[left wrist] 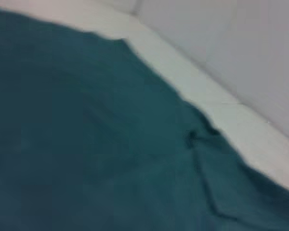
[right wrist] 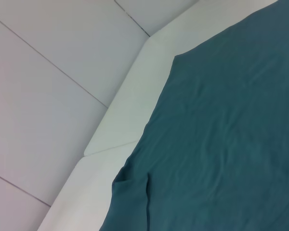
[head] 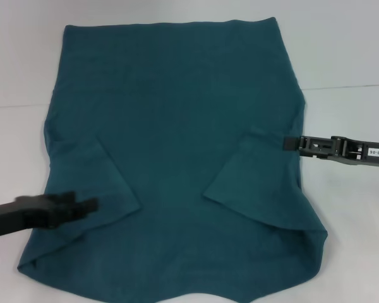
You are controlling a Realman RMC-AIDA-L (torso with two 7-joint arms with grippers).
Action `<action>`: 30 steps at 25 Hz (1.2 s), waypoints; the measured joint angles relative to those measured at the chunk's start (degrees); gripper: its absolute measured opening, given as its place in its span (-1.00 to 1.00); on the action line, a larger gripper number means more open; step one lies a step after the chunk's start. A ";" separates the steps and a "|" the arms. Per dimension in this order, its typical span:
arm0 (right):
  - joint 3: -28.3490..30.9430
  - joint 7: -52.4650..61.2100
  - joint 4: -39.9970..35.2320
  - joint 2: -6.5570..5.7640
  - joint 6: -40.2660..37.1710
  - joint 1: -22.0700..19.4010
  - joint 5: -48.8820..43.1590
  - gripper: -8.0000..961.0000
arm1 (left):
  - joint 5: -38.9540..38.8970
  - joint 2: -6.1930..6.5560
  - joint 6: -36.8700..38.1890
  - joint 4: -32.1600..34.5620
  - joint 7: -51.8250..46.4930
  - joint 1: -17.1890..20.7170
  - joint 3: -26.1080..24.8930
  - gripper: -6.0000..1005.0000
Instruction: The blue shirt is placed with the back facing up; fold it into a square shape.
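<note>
The blue shirt (head: 177, 126) lies spread flat on the white table (head: 347, 50), plain side up, hem at the far end. Both short sleeves are folded inward onto the body, the left sleeve (head: 95, 183) and the right sleeve (head: 259, 183). My left gripper (head: 88, 206) hovers low over the folded left sleeve near the shirt's near-left corner. At the shirt's right edge, level with the sleeve fold, sits my right gripper (head: 290, 143). The left wrist view shows the shirt (left wrist: 86, 144) with a small pucker at its edge. In the right wrist view the shirt (right wrist: 221, 134) shows its edge and far corner.
Bare white table (head: 25, 57) surrounds the shirt on the left, right and far sides. The table edge (right wrist: 115, 130) and grey floor tiles (right wrist: 48, 72) beyond it appear in the right wrist view. The shirt's near end reaches the bottom of the head view.
</note>
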 joint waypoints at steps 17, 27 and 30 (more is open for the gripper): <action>-1.59 -1.66 0.51 0.26 1.33 1.28 -0.36 0.92 | 14.31 2.01 0.46 2.35 -9.42 -0.41 -7.78 0.41; -5.08 -13.57 0.58 1.04 -2.81 2.45 -0.10 0.92 | 15.83 2.12 0.58 2.34 -9.91 -0.39 -8.23 0.41; -4.65 -18.01 0.56 1.33 -5.86 2.60 0.38 0.92 | 15.85 2.12 0.58 2.34 -9.92 -0.33 -8.37 0.41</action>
